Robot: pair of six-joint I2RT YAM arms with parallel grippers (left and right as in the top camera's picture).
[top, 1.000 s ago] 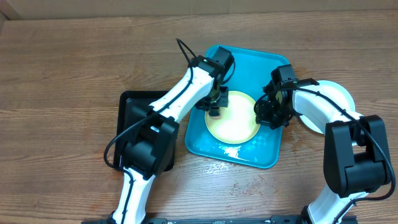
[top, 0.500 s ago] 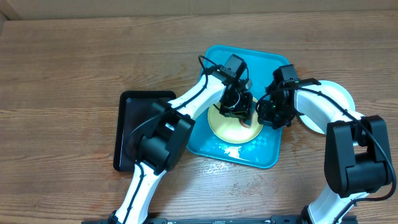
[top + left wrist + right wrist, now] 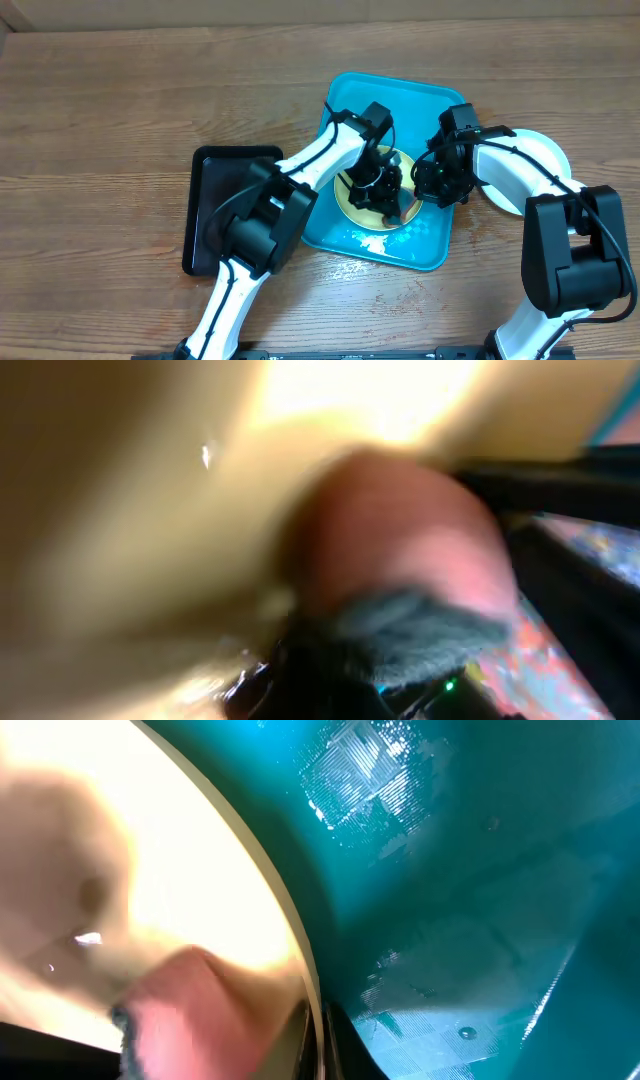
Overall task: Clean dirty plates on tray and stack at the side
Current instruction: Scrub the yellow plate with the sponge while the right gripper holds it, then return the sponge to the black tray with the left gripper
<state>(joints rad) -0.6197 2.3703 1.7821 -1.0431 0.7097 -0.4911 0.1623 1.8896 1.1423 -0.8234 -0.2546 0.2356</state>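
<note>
Turquoise tray [image 3: 425, 250] holds one yellow plate [image 3: 200, 870], wiping underway, we judge: left gripper [image 3: 385, 190] clenched on a pink sponge [image 3: 400, 550], right gripper [image 3: 435, 185] closed at its rim. One white plate [image 3: 548, 148] lies beside the tray. Wrist views show sponge on plate; only overhead shows the white plate.

Turquoise tray [image 3: 420, 100], rounded corners, raised rim, flat on desk [image 3: 100, 120], wet gloss along near edge. Pale yellow plate [image 3: 360, 212] flat inside, partly covered. Whitish plate [image 3: 550, 150] on desk, just beside tray's right side.
</note>
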